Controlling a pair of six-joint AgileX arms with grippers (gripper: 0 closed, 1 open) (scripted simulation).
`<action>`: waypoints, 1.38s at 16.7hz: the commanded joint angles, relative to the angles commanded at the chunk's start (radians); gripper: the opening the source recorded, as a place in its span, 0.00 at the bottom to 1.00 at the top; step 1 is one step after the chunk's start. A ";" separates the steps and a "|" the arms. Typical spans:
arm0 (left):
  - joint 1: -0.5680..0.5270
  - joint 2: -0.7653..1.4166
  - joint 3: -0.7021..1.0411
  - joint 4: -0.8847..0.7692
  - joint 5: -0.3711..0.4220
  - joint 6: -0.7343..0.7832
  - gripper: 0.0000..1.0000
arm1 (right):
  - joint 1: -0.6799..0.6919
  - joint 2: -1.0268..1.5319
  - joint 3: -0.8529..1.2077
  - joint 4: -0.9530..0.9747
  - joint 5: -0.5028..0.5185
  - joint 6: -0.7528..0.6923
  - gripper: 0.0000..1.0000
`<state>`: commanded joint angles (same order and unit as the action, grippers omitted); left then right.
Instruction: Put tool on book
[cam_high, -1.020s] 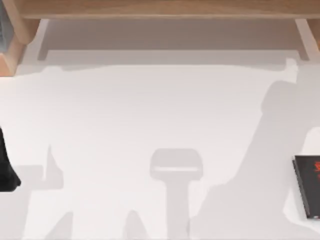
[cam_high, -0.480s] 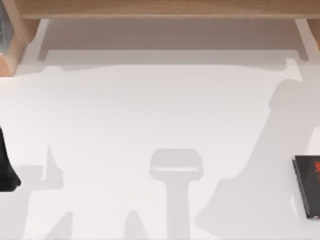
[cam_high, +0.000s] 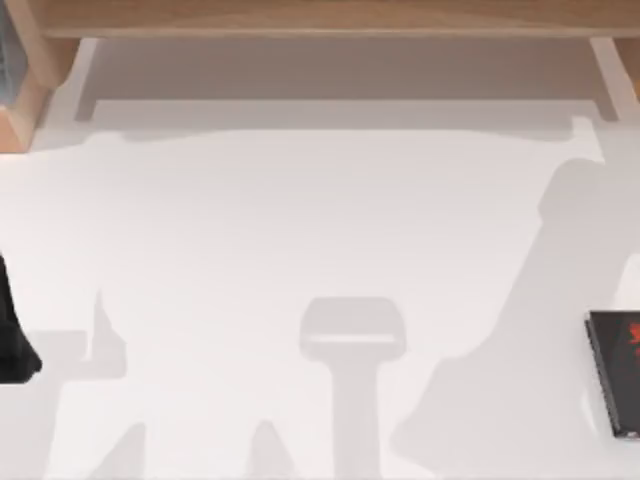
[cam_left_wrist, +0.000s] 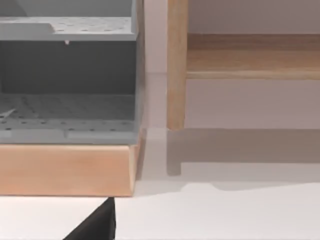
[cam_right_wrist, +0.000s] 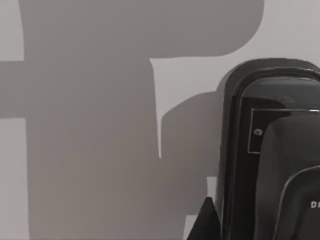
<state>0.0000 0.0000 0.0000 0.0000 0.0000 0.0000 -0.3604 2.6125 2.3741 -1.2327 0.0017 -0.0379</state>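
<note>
The book (cam_high: 615, 372) lies flat at the table's right edge, black with a red marking and a dark grey spine, partly cut off by the top view's border. The tool (cam_right_wrist: 272, 150) is a glossy black object with a rounded end, seen close up in the right wrist view over the white table. A dark part of my right gripper (cam_right_wrist: 204, 222) sits right beside its edge; whether it holds the tool cannot be told. My left arm (cam_high: 12, 340) rests at the table's left edge, and a dark tip of my left gripper (cam_left_wrist: 96, 226) shows above the table.
A wooden shelf (cam_high: 320, 18) spans the back of the table on wooden posts (cam_left_wrist: 176, 65). At the back left stands a wooden-based box (cam_left_wrist: 65, 167) with grey perforated trays. Broad arm shadows lie on the white table (cam_high: 300, 220).
The large shadow on the table's right side has shifted slightly. The book and the left arm have stayed put.
</note>
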 joint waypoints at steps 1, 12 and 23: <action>0.000 0.000 0.000 0.000 0.000 0.000 1.00 | 0.000 0.000 0.000 0.000 0.000 0.000 0.17; 0.000 0.000 0.000 0.000 0.000 0.000 1.00 | -0.002 -0.001 0.000 0.000 0.000 0.001 0.00; 0.000 0.000 0.000 0.000 0.000 0.000 1.00 | 0.010 -0.440 -0.245 0.096 0.037 -0.022 0.00</action>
<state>0.0000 0.0000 0.0000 0.0000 0.0000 0.0000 -0.3504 2.1729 2.1293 -1.1365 0.0386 -0.0596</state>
